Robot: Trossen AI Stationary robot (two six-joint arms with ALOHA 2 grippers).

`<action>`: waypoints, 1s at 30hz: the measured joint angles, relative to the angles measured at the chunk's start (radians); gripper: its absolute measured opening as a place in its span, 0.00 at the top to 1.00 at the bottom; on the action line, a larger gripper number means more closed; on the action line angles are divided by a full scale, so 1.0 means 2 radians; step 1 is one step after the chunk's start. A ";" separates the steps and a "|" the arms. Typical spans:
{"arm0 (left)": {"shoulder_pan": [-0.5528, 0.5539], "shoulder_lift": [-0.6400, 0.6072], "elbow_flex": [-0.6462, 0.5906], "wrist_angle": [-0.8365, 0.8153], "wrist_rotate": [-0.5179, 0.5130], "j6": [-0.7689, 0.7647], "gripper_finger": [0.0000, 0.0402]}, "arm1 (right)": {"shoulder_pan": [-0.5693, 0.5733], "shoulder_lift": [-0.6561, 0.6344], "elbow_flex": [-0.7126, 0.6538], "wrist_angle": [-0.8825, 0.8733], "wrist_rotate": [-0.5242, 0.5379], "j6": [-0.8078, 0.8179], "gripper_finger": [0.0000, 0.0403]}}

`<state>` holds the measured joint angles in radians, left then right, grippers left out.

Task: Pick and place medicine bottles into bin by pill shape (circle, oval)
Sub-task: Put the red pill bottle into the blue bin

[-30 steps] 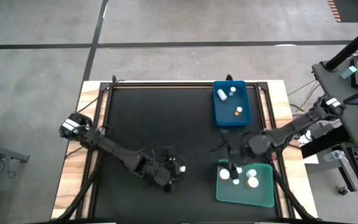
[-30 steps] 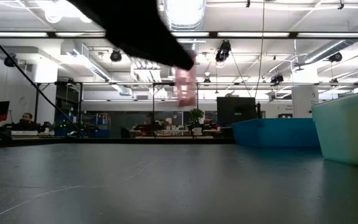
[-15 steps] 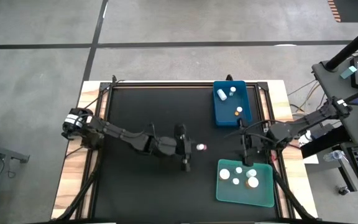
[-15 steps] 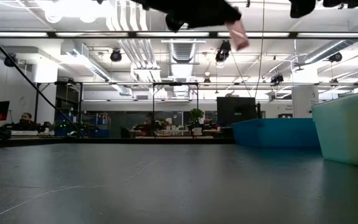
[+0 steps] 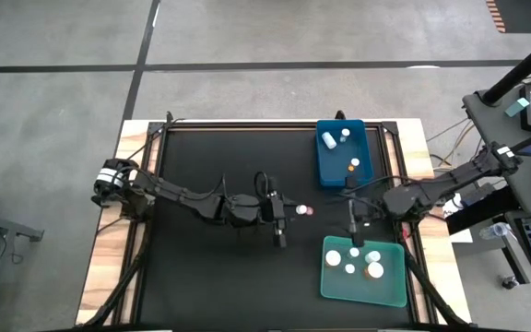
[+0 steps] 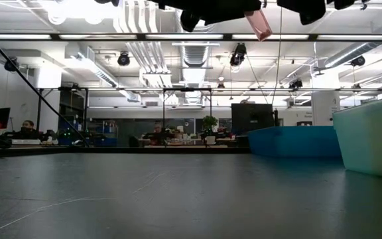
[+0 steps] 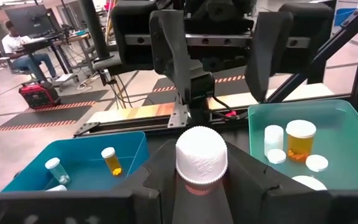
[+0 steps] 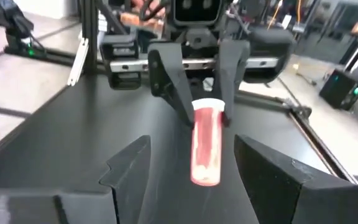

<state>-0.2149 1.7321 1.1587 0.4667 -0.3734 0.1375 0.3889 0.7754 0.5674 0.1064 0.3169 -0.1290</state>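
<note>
My left gripper (image 5: pixel 282 214) is over the middle of the table, shut on a small bottle (image 5: pixel 301 210) with a pink body and a white cap. The bottle shows high above the table in the low view (image 6: pixel 260 23). My right gripper (image 5: pixel 352 226) is open and faces it from the table's right. In the right wrist view, its two fingers (image 8: pixel 129 165) stand on either side of the bottle's free end (image 8: pixel 205 177) without touching it. Other bottles lie in the blue bin (image 5: pixel 328 171) and the teal bin (image 5: pixel 390 295). My left gripper pinches the bottle at its white cap end (image 8: pixel 209 104) between its two fingers (image 8: pixel 166 74). The fingers come level from the table's left. The bottle sticks out ahead of them toward the right gripper, roughly level and lifted clear of the table.
The blue bin stands at the far right with three bottles in it. The teal bin (image 7: pixel 337 124) stands at the near right with several bottles. The black mat (image 5: pixel 210 166) covers the table. People sit at desks in the room beyond (image 7: pixel 23 46).
My left gripper has risen from the near middle of the table and gone toward the far and right edges with the bottle. The bottle has turned from hanging upright to lying level, pointing right. My right gripper has left the teal bin's edge and now faces the bottle.
</note>
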 joint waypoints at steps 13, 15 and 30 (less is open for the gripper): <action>-0.008 0.000 0.001 0.021 0.002 0.000 0.77 | -0.008 0.093 0.061 -0.040 0.026 0.025 0.44; -0.008 0.000 0.001 0.027 0.002 0.000 0.77 | -0.009 0.104 0.066 -0.039 0.026 0.019 0.44; -0.008 0.000 0.000 0.024 0.002 0.000 0.77 | -0.019 0.116 0.073 -0.036 0.027 0.007 0.72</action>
<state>-0.2314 1.7317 1.1591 0.5151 -0.3702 0.1376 0.3504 1.0073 0.7136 0.0353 0.3714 -0.1158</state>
